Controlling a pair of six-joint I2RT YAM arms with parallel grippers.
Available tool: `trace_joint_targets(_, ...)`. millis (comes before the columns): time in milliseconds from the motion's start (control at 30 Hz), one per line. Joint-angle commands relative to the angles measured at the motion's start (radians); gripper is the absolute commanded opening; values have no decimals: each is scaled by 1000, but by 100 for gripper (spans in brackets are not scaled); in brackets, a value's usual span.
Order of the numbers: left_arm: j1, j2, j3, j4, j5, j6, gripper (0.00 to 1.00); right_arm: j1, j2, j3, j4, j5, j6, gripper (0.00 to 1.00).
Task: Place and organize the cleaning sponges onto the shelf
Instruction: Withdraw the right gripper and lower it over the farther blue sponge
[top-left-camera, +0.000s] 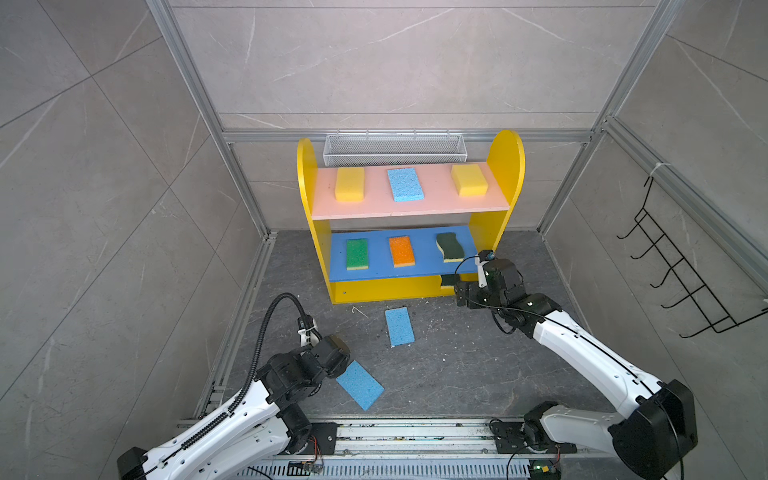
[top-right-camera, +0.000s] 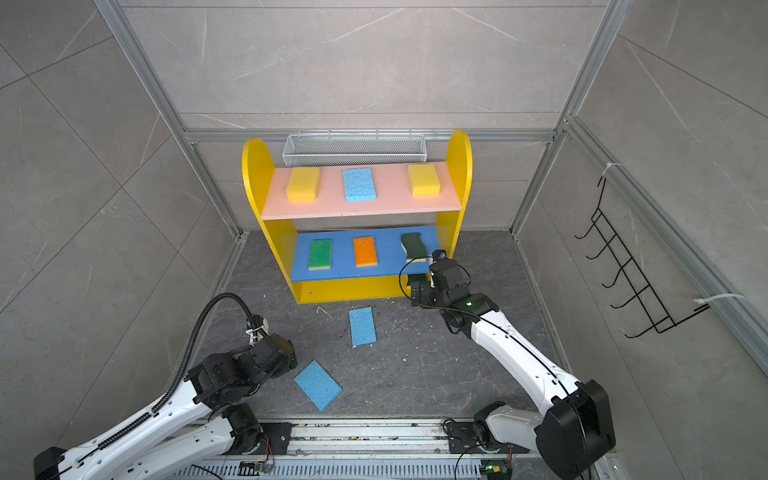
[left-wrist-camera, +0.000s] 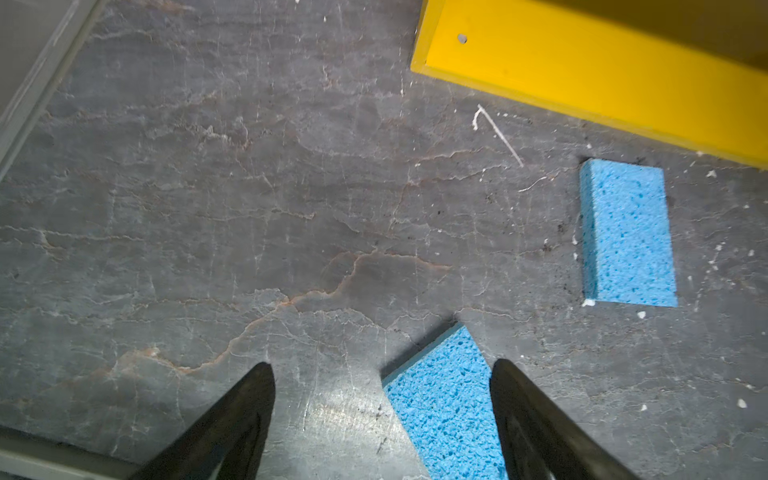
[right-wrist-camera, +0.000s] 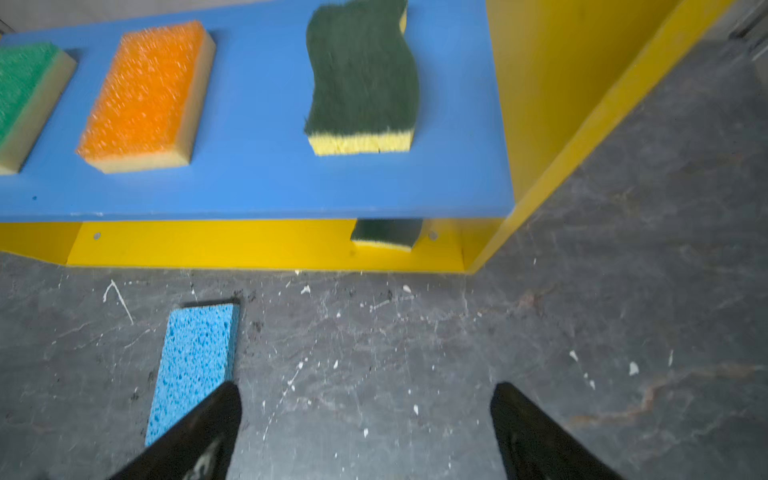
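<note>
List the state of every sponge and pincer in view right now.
left yellow sponge, on pink board
right yellow sponge, on pink board
middle blue sponge, on pink board
green sponge, on blue board
orange sponge, on blue board
upper wavy sponge, on blue board
lower wavy sponge, on yellow bottom
far blue sponge, on floor
near blue sponge, on floor, ungrasped
left pincer, open, empty
right pincer, open, empty

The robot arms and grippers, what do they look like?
Both arms have smooth white link shells with black joint housings. The left arm carries a ribbed black cable conduit, and the right arm has a thin black cable running along its shell. The left gripper and right gripper each end in two tapered black fingers.
</note>
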Motion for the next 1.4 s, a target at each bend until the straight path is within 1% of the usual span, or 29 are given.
trace_joint_targets(0, -4, 9, -38, -9, 60, -66, 84, 5, -50, -74, -37, -57, 78, 95)
trace_joint_targets(100, -11, 12, -72, 17, 92, -86, 84, 4, -90, -142, -31, -95, 115, 95)
trace_joint_targets(300, -17, 45, -103, 78, 119, -110, 84, 8, -141, -231, 3, -164, 153, 94)
trace_joint_targets(367, -17, 59, -108, 109, 126, -110, 84, 26, -143, -253, 32, -177, 172, 94)
trace_joint_targets(467, -18, 75, -116, 157, 134, -109, 84, 67, -128, -260, 51, -152, 187, 93)
trace_joint_targets(567, -18, 76, -128, 201, 141, -107, 84, 116, -102, -279, 118, -157, 217, 93)
trace_joint_targets(633, -18, 72, -134, 215, 143, -106, 84, 152, -72, -288, 165, -157, 243, 93)
trace_joint_targets(700, -18, 63, -137, 213, 143, -107, 84, 202, -24, -281, 198, -133, 264, 92)
trace_joint_targets(933, -18, -12, -146, 173, 132, -118, 84, 386, 163, -192, 234, 49, 282, 92)
trace_joint_targets(1067, -17, -77, -153, 141, 132, -133, 85, 466, 246, -146, 268, 110, 287, 92)
trace_joint_targets(1200, -18, -132, -154, 87, 130, -148, 85, 508, 343, -86, 285, 131, 289, 92)
trace_joint_targets(1367, -17, -165, -151, 38, 124, -163, 85, 532, 453, -4, 277, 151, 281, 92)
